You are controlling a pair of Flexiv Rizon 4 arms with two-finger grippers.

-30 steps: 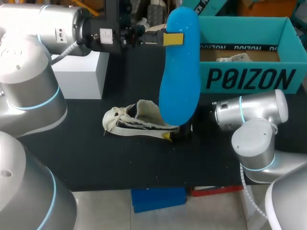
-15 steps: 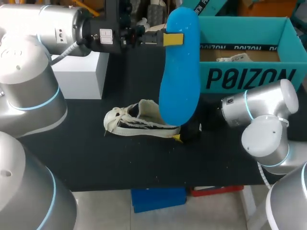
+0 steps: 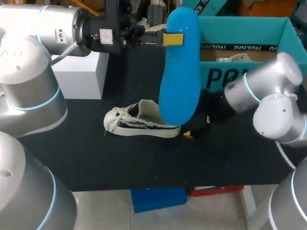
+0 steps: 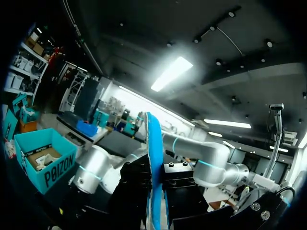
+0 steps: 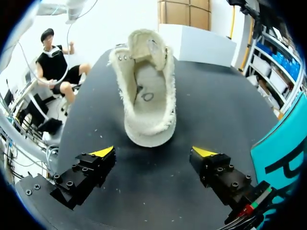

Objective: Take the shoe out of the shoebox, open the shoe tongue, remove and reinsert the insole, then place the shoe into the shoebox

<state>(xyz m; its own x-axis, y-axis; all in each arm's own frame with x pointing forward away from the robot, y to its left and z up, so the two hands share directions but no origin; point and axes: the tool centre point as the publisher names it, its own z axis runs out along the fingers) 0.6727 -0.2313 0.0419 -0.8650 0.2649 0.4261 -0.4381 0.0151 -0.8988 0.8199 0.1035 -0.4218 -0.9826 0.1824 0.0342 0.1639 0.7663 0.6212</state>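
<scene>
Head view: your left hand (image 3: 174,39) is clamped on the blue insole (image 3: 180,76), which hangs toe-down above the bench (image 3: 96,158). The shoe (image 3: 141,122) stands on its sole at the insole's 7 o'clock. The shoebox (image 3: 240,23) stands at the shoe's 2 o'clock. Your right hand (image 3: 194,132) sits low at the shoe's 3 o'clock, just beside the heel.

Left wrist view: the insole (image 4: 153,172) shows edge-on, pinched between the fingers of the left hand (image 4: 154,213).

Right wrist view: the right hand (image 5: 152,155) has its fingers apart and holds nothing. The shoe (image 5: 146,91) is at its 12 o'clock, opening towards you, heel just ahead of the tips.

Step, as I judge it: insole out, reinsertion due. Next you should steady the heel with the right hand and feed the insole in toe first.
</scene>
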